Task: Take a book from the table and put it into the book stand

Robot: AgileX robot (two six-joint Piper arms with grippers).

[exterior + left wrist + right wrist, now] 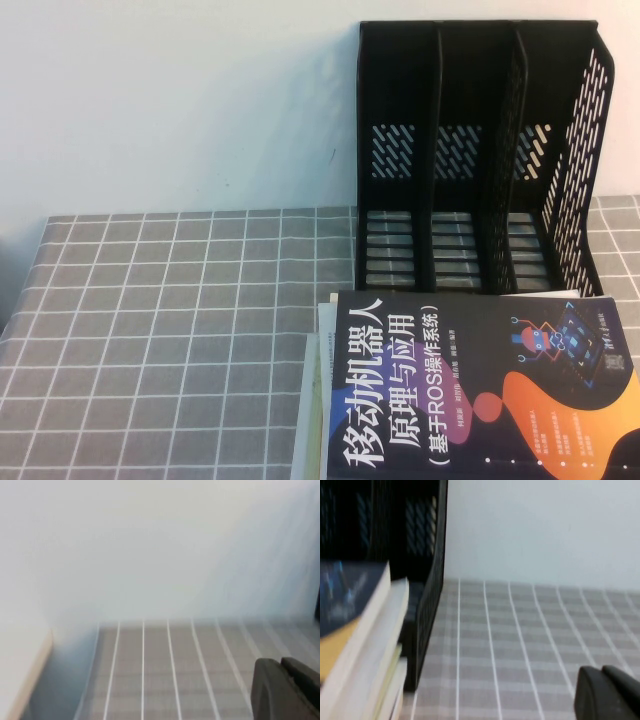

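The navy book (pixel 480 390) with white Chinese title lies flat on top of a stack at the near right of the table (pixel 150 330), just in front of the black book stand (pixel 480 160), whose three compartments hold nothing. Neither gripper shows in the high view. In the right wrist view, my right gripper (pixel 601 670) is shut and empty over the grid cloth (pixel 530 640), apart from the book (pixel 345 600) and the stand (pixel 430 580). In the left wrist view, my left gripper (pixel 280 662) is shut and empty above the cloth (pixel 165 670), facing the wall.
Other pale books (pixel 315 400) lie under the navy book, their edges showing at its left and in the right wrist view (pixel 390 680). A white wall (pixel 170 100) stands behind the table. A pale board edge (pixel 25 670) shows in the left wrist view.
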